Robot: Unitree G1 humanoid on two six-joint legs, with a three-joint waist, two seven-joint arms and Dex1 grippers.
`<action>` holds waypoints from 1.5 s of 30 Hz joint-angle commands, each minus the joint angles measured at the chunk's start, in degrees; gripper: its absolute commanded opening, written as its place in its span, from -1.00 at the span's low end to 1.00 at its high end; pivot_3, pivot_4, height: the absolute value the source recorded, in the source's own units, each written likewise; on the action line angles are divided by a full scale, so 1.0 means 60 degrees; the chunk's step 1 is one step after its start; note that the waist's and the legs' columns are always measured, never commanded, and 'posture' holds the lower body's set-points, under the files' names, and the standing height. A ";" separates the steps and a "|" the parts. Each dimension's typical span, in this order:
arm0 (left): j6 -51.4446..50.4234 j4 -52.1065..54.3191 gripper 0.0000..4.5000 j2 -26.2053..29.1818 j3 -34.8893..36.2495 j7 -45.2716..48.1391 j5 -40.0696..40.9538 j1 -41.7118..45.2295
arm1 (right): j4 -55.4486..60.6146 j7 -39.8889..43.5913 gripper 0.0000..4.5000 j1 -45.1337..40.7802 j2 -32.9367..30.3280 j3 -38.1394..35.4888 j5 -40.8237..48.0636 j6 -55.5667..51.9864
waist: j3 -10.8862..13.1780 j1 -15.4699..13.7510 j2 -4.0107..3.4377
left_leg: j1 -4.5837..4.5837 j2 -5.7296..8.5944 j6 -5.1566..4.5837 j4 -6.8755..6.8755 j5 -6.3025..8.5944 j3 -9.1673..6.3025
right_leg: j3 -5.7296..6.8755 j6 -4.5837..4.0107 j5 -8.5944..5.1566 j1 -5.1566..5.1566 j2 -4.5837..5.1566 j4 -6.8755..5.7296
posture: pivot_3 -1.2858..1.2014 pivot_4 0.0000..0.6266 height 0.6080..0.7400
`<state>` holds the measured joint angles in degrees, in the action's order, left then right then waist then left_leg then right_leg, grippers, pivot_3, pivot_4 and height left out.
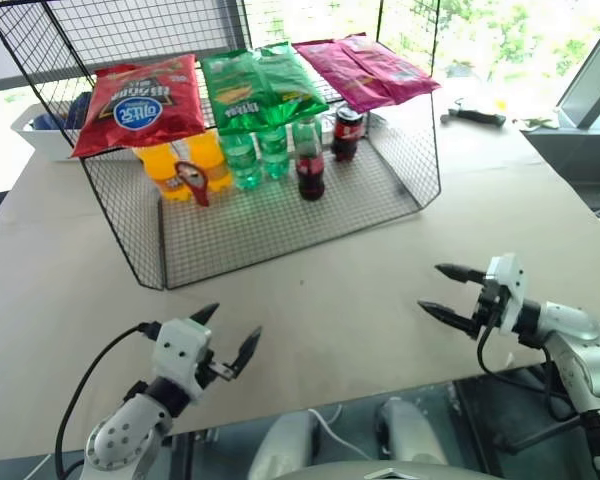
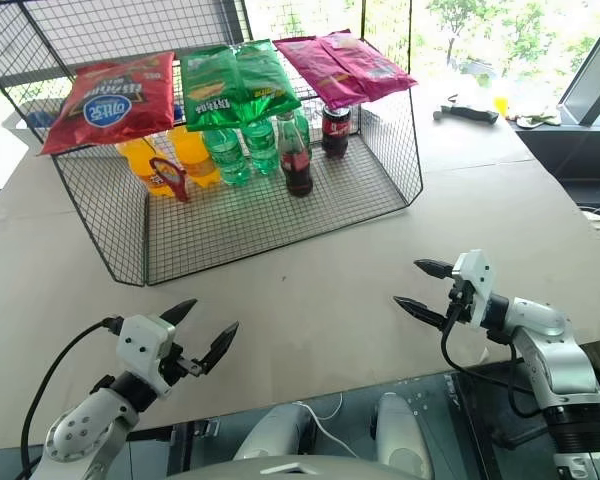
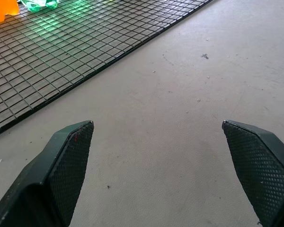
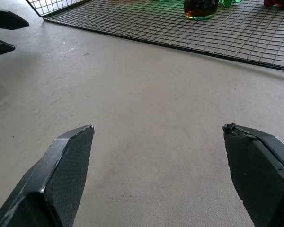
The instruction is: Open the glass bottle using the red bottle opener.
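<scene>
The glass bottle [image 1: 310, 165] of dark drink stands upright on the lower wire shelf of the rack [image 1: 280, 220], near its middle; its base shows in the right wrist view [image 4: 200, 8]. The red bottle opener [image 1: 193, 184] leans against the orange bottles at the shelf's left. My left gripper [image 1: 228, 334] hovers open over the bare table at the near left, nothing between its fingers. Open and empty too, my right gripper [image 1: 442, 292] hangs at the near right, pointing left. Both are well short of the rack.
On the rack's upper shelf lie red [image 1: 140, 100], green [image 1: 255, 85] and magenta [image 1: 365, 65] snack bags. Orange bottles [image 1: 170, 165], green plastic bottles [image 1: 255, 155] and a dark can [image 1: 347, 132] share the lower shelf. A white bin [image 1: 45, 130] sits far left. Bare tabletop [image 1: 330, 290] lies between grippers and rack.
</scene>
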<state>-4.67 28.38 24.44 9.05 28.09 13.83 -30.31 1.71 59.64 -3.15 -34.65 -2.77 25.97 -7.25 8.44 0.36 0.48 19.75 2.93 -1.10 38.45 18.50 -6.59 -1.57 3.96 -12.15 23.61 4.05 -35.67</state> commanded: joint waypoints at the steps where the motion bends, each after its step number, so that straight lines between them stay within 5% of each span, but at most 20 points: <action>1: -0.0035 0.0413 1.00 0.0057 0.0260 0.0088 0.0282 -0.0069 | 0.0057 0.0244 0.95 -0.0094 -0.0122 -0.0208 0.0059 0.0219 | 0.0000 0.0000 0.0000 | 0.0000 0.0000 0.0000 0.0000 0.0000 0.0000 | 0.0000 0.0000 0.0000 0.0000 0.0000 0.0000 | 0.03 -0.52 1.00; 26: 0.0341 -0.0165 1.00 -0.0022 0.0653 0.0568 0.0500 0.0210 | -0.0077 0.0389 0.95 -0.0280 0.0101 -0.0008 -0.0259 0.0583 | 0.0002 0.0004 -0.0002 | 0.0000 0.0000 0.0001 0.0000 -0.0001 0.0001 | -0.0002 0.0000 0.0000 0.0001 0.0000 0.0000 | 0.03 -0.52 1.00; 35: -0.0075 -0.0901 1.00 -0.0452 0.2306 -0.2102 0.0470 0.3743 | 0.2950 -0.0980 0.95 -0.1754 0.1558 0.1161 0.0669 -0.1118 | 0.0007 -0.0018 0.0000 | 0.0001 0.0004 0.0044 0.0001 -0.0024 -0.0011 | 0.0003 -0.0001 0.0002 0.0005 0.0002 -0.0007 | 0.03 -0.52 1.00; 45: -0.0105 -0.3174 1.00 -0.0002 0.1955 -0.2669 -0.0254 0.6919 | 0.3611 -0.2404 0.95 -0.3279 0.2602 0.1398 0.0785 -0.1913 | 0.0016 -0.0027 0.0030 | 0.0018 0.0017 0.0094 -0.0006 -0.0054 -0.0068 | 0.0043 -0.0021 0.0016 0.0033 -0.0011 -0.0031 | 0.03 -0.52 1.00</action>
<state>-5.62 11.25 23.44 20.28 12.69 13.21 10.23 20.93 46.08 -22.14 -19.47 5.78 29.72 -18.64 8.53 0.20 0.66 19.85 3.04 -0.53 38.40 18.18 -7.00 -1.31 3.84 -12.05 23.81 3.99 -35.85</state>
